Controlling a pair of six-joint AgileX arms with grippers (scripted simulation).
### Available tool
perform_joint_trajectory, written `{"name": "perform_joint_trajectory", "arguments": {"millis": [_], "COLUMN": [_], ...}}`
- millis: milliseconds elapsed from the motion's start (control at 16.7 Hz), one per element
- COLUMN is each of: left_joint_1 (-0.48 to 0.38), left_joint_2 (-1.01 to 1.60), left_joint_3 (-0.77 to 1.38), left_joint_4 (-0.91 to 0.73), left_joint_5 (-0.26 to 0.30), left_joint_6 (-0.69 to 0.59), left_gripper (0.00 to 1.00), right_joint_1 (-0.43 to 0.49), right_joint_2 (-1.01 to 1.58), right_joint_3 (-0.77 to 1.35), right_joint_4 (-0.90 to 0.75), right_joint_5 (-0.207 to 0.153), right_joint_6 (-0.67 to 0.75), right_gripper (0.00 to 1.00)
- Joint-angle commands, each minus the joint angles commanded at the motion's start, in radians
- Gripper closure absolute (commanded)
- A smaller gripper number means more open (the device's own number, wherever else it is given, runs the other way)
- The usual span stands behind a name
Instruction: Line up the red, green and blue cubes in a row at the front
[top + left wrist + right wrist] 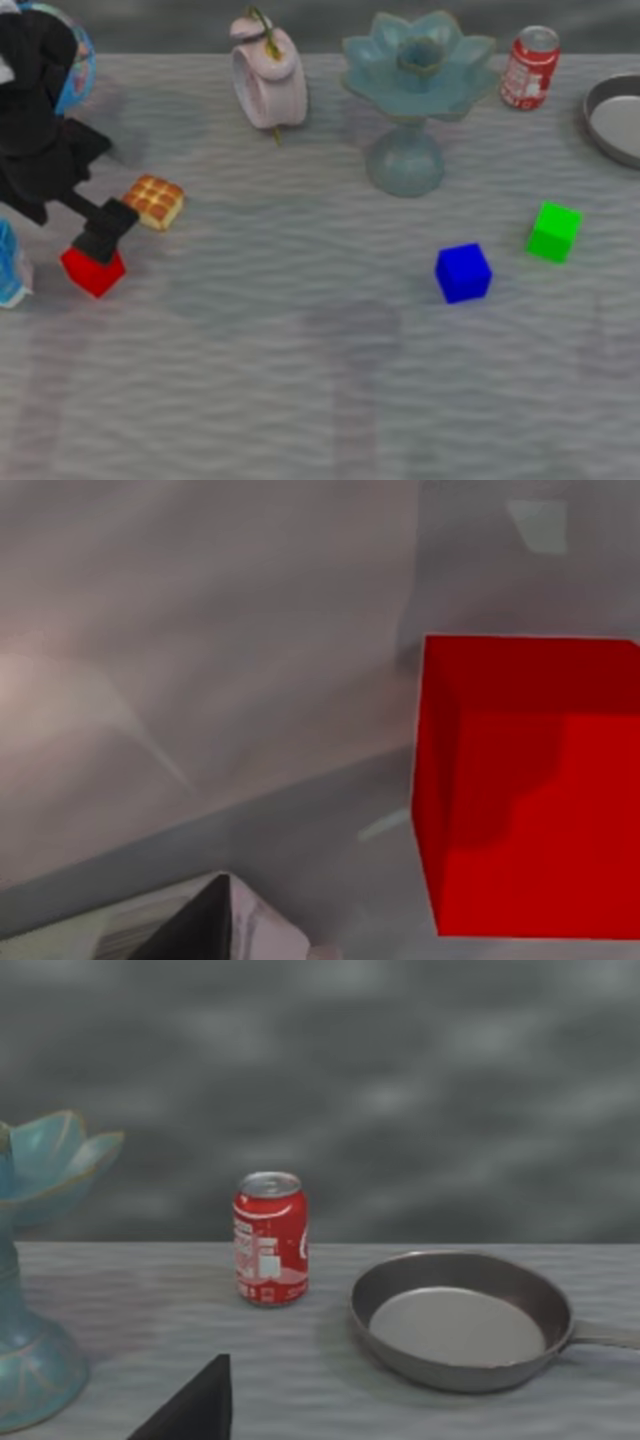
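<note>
From above, the grey table (320, 380) has lots of things on it. My left gripper (100, 245) is at the table's left side, right on top of the small bright red cube (93, 272). I cannot tell if it is squeezing the cube or just touching it. Just beside the gripper sits a tan bread-like block with a grid on top (154, 202). The small deep blue cube (463, 272) sits right of the middle. The small bright green cube (554, 232) is near it, a bit farther right and farther back. The two do not touch, and both are well apart from the red cube. At the back stand a pale pink round alarm clock (268, 80), a blue-green flower-shaped stand (415, 95) and a red soda can (530, 68). A dark round metal pan (615, 120) shows at the right edge. My right arm is not in this view.

In the left wrist view, the red cube (530, 790) looks very big and close. A dark finger (205, 925) shows at the edge.

In the right wrist view, the soda can (270, 1238) stands upright between the flower stand (40, 1290) and the pan (460, 1320). A dark fingertip (195, 1405) pokes in. The cubes do not show here.
</note>
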Motion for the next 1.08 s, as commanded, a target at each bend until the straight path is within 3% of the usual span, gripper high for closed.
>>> {"name": "perform_joint_trajectory", "arguments": {"millis": [300, 600, 1080], "left_joint_1": [0.000, 0.000, 0.000], "left_joint_2": [0.094, 0.110, 0.110], "left_joint_3": [-0.097, -0.112, -0.112], "left_joint_4": [0.199, 0.225, 0.225], "left_joint_5": [0.001, 0.001, 0.001], "left_joint_6": [0.001, 0.001, 0.001], "left_gripper": [0.00, 0.00, 0.60], "right_joint_1": [0.000, 0.000, 0.000], "right_joint_2": [0.000, 0.000, 0.000], "right_joint_3": [0.000, 0.000, 0.000], "right_joint_4": [0.000, 0.000, 0.000], "right_joint_5": [0.000, 0.000, 0.000], "right_joint_6": [0.000, 0.000, 0.000], "right_gripper": [0.00, 0.00, 0.00]}}
